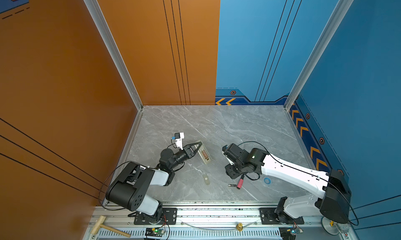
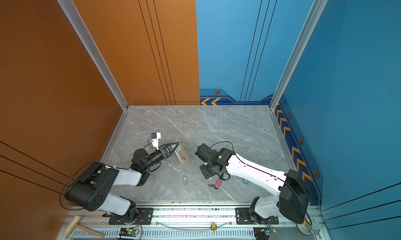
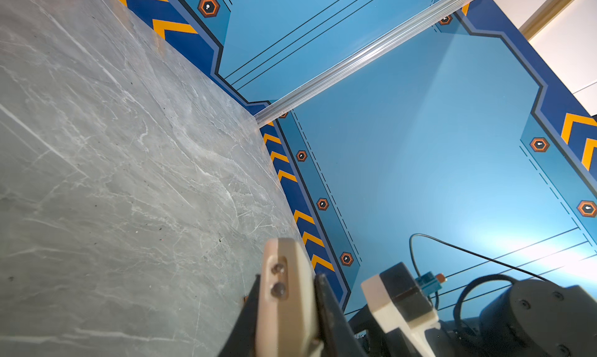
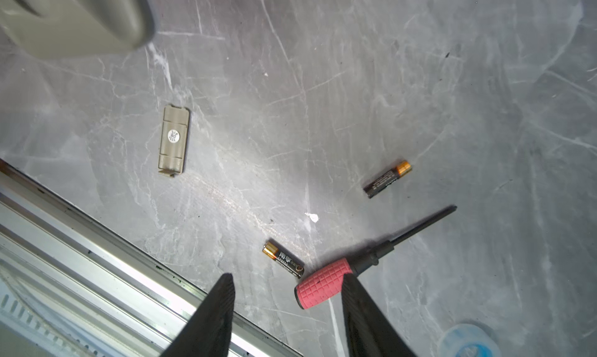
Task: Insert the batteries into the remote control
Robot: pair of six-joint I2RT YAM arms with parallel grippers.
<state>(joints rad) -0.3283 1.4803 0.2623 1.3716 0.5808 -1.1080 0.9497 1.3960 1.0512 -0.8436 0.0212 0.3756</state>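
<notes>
The left arm (image 1: 138, 184) reaches from the lower left toward frame centre, its gripper (image 1: 198, 146) clamped tight. The right arm (image 1: 290, 173) stretches in from the lower right, wrist bent down, its gripper (image 4: 287, 307) with jaws parted, empty.

Nothing is reading clearly. Near the pink-handled screwdriver (image 4: 326, 286), the two batteries (image 4: 283, 258) (image 4: 387, 179) are showing pale lettering too small to make out, and the beige battery cover (image 4: 173, 141) is wearing a round white sticker whose print is blurring.

two batteries (image 4: 387, 179), one remote control (image 1: 205, 155), one screwdriver (image 4: 326, 284), apparently one cover (image 4: 173, 141)
</notes>
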